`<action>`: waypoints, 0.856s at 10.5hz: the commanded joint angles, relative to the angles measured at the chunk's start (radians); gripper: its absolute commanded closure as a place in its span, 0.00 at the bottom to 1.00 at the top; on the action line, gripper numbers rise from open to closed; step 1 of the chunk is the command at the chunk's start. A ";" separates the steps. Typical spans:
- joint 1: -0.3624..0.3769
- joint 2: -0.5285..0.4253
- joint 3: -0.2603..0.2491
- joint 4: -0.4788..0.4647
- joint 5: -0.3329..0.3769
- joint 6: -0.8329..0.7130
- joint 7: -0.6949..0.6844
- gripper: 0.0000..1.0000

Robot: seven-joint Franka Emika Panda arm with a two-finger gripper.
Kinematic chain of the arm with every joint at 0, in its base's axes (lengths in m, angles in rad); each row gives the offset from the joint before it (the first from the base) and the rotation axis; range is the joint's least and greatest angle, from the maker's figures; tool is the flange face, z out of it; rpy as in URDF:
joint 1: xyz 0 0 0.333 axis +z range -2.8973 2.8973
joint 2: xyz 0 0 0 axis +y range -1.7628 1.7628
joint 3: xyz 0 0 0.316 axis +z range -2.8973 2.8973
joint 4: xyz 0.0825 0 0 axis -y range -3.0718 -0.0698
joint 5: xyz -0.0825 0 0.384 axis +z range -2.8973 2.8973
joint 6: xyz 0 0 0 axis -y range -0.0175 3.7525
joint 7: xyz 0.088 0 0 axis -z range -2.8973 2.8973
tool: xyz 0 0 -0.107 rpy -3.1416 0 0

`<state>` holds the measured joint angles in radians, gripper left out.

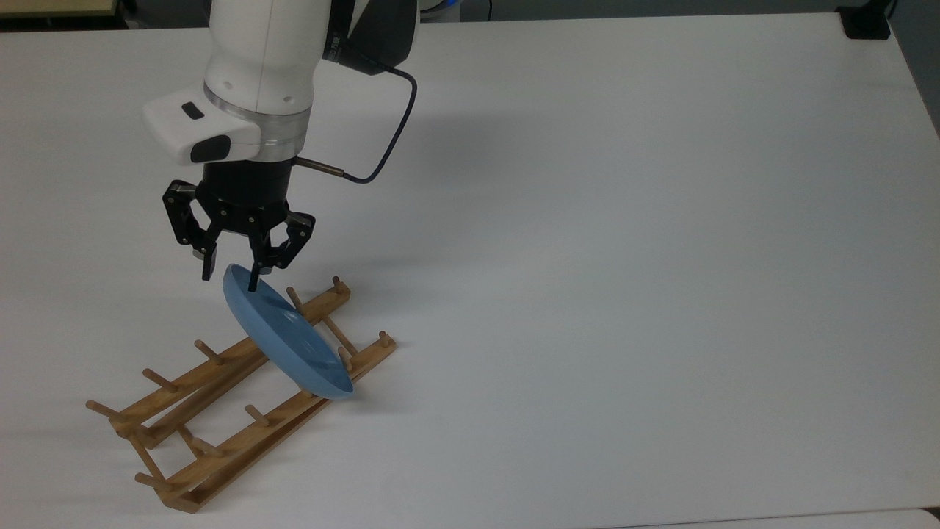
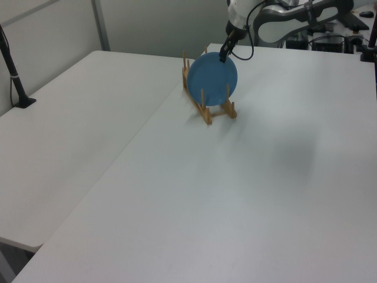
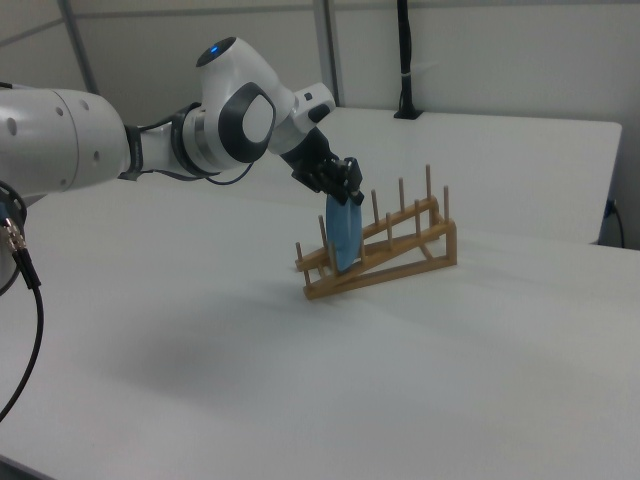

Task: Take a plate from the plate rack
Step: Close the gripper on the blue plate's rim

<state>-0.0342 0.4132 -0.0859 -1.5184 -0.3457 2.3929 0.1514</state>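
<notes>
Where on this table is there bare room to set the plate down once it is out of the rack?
In the top view, the table is bare to the right of the rack, out to its far edges. It is crowded at the top view's lower left, where the open tool straddles the upper rim of the plate, which stands on edge among the pegs.

Top view: the long wooden peg rack (image 1: 235,397) lies on the white table (image 1: 624,257) in the lower left of the frame, running diagonally from lower left to upper right. The round light-blue plate (image 1: 283,334) stands on edge between pegs near the rack's upper-right end. The black two-finger gripper (image 1: 230,283) sits at the plate's uppermost rim, one finger either side.
</notes>
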 commanded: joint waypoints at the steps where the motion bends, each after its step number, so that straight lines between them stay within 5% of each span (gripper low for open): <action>1: 0.007 0.003 -0.006 0.014 -0.022 0.012 0.027 0.75; 5: -0.001 0.003 -0.006 0.012 -0.035 0.012 0.019 0.97; 9: -0.026 -0.031 -0.008 0.014 -0.067 0.011 0.008 1.00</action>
<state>-0.0510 0.4134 -0.0883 -1.5058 -0.3883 2.3929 0.1523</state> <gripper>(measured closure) 0.943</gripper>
